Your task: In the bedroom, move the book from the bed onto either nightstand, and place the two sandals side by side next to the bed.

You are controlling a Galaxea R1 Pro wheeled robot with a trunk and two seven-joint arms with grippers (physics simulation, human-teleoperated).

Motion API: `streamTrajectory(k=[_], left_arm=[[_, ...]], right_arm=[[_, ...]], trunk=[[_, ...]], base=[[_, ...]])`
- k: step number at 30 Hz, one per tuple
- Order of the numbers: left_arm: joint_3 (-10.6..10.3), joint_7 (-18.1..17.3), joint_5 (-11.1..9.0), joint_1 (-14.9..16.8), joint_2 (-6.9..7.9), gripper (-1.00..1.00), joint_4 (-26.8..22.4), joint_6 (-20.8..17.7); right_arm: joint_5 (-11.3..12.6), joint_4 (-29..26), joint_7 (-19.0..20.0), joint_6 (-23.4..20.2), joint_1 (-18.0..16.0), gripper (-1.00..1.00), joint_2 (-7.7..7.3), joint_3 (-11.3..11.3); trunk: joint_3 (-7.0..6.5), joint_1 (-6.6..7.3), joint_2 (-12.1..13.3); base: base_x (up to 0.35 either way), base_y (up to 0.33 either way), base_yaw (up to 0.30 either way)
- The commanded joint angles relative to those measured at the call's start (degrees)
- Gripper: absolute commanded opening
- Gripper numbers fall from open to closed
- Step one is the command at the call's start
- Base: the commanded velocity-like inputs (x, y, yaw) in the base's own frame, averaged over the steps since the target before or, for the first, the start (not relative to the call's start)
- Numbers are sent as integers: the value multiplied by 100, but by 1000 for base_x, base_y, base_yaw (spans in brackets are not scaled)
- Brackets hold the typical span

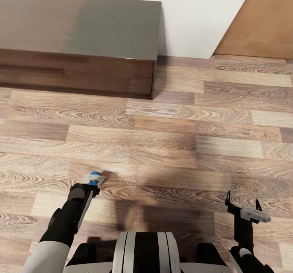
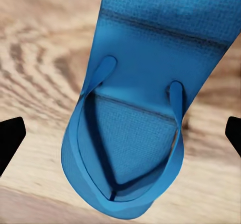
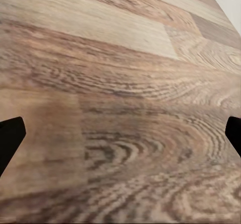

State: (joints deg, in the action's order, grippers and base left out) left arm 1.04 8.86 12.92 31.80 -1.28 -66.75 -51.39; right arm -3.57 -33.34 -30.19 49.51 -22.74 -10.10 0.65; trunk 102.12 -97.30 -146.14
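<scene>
One blue sandal (image 2: 145, 83) is close up in the left wrist view, strap side up, over the wood-plank floor (image 2: 35, 58). My left gripper (image 2: 120, 143) is open, its black fingertips (image 2: 10, 138) wide apart on either side of the sandal and not pressing on it. In the head view the left gripper (image 1: 94, 179) points down at the floor, with a small bit of the blue sandal (image 1: 94, 175) showing at its tip. My right gripper (image 1: 243, 201) is open and empty, low over bare floor (image 3: 120, 108). The book, the bed and the nightstand are out of view.
A long dark brown bench (image 1: 81, 40) stands against the white wall (image 1: 195, 12) at the back left. A light brown wooden panel (image 1: 260, 20) is at the back right. Plank floor (image 1: 171, 134) spreads between the bench and my base.
</scene>
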Motion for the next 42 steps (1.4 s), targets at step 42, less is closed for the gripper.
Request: streamTrajectory(k=[42], left_arm=[[3,1,0,2,-13,100,-11,-3]], right_arm=[[-39,3,-30,12,-2,100,3,-2]], trunk=[[269,-30,-17]], base=[[0,0,0]])
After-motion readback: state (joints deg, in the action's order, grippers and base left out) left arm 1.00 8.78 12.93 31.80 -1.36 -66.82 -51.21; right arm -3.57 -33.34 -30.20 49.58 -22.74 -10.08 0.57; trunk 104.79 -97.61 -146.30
